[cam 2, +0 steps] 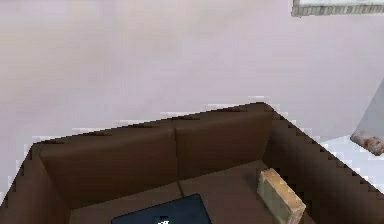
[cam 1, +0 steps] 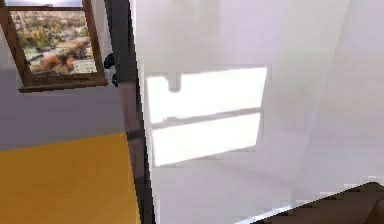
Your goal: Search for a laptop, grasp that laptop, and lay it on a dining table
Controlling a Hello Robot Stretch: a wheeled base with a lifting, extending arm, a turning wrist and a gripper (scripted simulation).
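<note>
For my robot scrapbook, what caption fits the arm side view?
Brown sofa against a pale wall, a dark laptop and tan block on its seat.

Arm side view: one brown sofa (cam 2: 120, 160), one dark laptop (cam 2: 165, 212), one tan cushion (cam 2: 281, 196). Forward view: one framed window (cam 1: 55, 45), one dark door (cam 1: 131, 120).

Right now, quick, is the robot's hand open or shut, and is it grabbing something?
Gripper: cannot be told.
A dark flat thing, maybe the laptop, lies on the brown sofa.
</note>
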